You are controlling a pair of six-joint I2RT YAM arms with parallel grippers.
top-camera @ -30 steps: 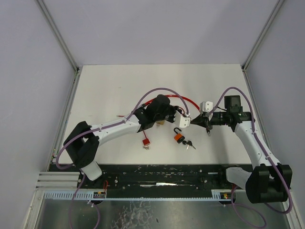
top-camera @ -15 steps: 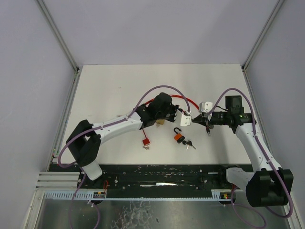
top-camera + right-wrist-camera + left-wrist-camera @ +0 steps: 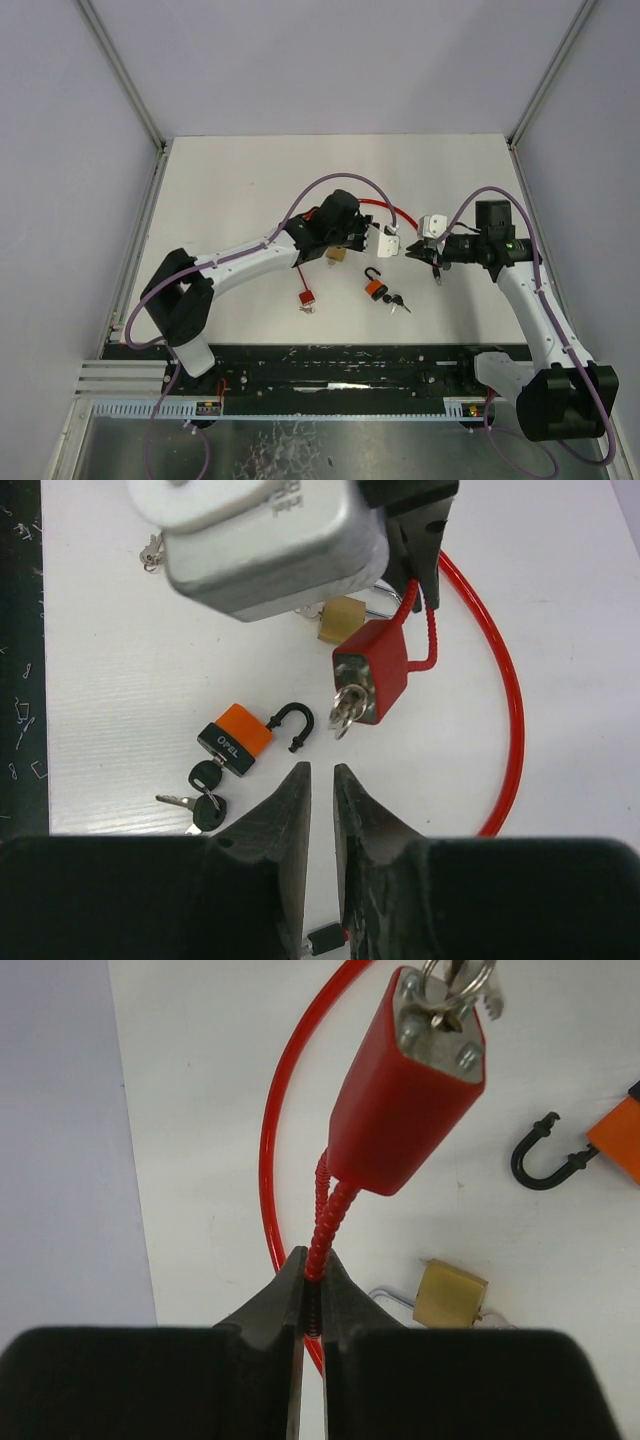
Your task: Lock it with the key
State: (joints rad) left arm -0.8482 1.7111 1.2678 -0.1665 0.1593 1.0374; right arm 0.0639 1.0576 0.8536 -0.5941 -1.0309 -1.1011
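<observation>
L hand clamped shut on the ribbed red cable just under the red cable lock, holding it off the worktop. Key sits in the lock's keyway. R hand is just short of the key, fingers a slit apart, gripping nothing. Orange padlock, shackle open, and brass padlock lie nearby.
</observation>
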